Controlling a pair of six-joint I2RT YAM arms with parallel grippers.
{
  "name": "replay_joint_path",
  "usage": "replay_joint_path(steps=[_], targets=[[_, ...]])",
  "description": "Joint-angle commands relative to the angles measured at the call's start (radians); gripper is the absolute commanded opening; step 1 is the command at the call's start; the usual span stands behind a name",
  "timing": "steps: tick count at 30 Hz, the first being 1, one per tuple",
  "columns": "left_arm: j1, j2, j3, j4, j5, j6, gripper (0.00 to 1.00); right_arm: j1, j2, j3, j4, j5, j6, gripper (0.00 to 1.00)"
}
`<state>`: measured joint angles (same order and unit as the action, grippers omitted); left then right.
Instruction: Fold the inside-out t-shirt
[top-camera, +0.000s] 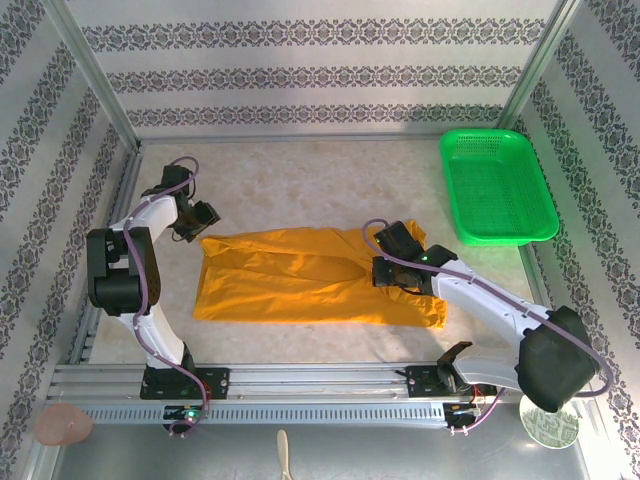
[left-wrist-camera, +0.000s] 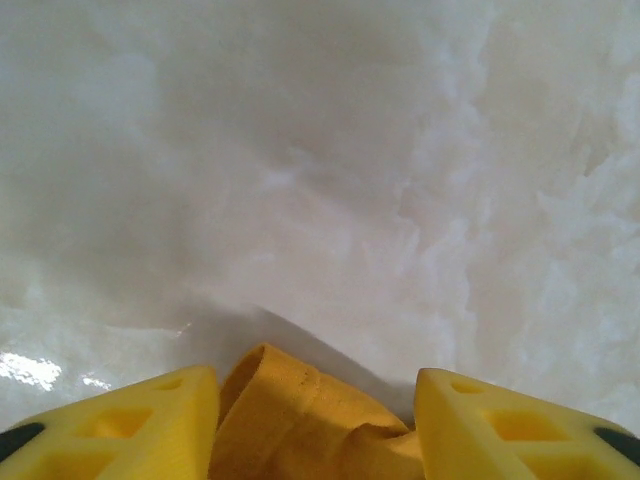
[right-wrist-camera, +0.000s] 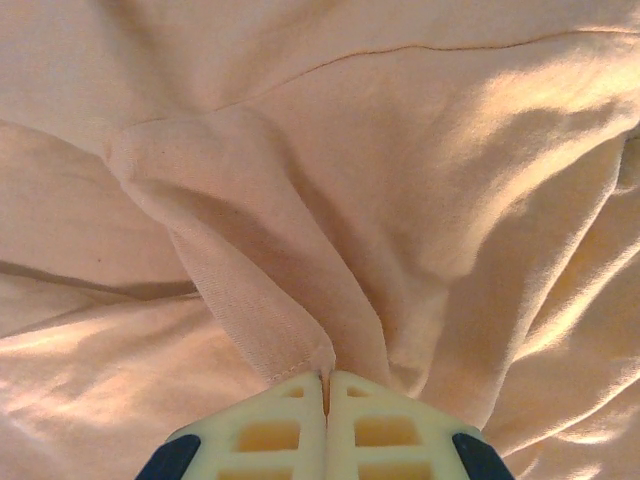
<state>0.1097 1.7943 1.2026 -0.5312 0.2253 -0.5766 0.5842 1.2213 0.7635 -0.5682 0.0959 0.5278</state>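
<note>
A mustard-orange cotton t-shirt (top-camera: 310, 275) lies spread flat on the pale marbled worktop (top-camera: 300, 180), left of the green plastic mesh basket (top-camera: 500, 185). At the shirt end nearest that basket, the right end effector (right-wrist-camera: 326, 385) is closed, pinching a ridge of fabric. At the end farthest from the basket, the left end effector (left-wrist-camera: 315, 390) stands open astride a shirt corner.

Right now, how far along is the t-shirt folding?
Done: the t-shirt lies stretched out flat on the table; whether it is folded once, I cannot tell. In hand: the right gripper is shut on a pinched ridge of cloth; the left gripper straddles a corner, jaws apart. Left: the folding itself.
</note>
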Motion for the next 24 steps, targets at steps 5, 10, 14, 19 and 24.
replay_joint_path(steps=[5,10,14,19,24], targets=[[-0.014,-0.032,-0.034,-0.013,0.015,0.005,0.42,-0.012,0.004,0.010,0.001,0.004,0.016,0.00],[-0.019,-0.139,-0.137,0.022,0.076,-0.016,0.39,-0.021,-0.017,0.004,-0.018,0.011,0.024,0.00],[-0.020,-0.255,-0.256,0.044,0.121,-0.032,0.39,-0.034,-0.073,-0.008,-0.053,0.029,0.032,0.00],[-0.021,-0.342,-0.338,0.054,0.113,-0.051,0.43,-0.047,-0.069,-0.045,-0.033,0.006,0.040,0.00],[-0.024,-0.342,-0.350,0.031,0.081,-0.050,0.58,-0.047,-0.037,-0.054,-0.007,-0.004,0.043,0.00]])
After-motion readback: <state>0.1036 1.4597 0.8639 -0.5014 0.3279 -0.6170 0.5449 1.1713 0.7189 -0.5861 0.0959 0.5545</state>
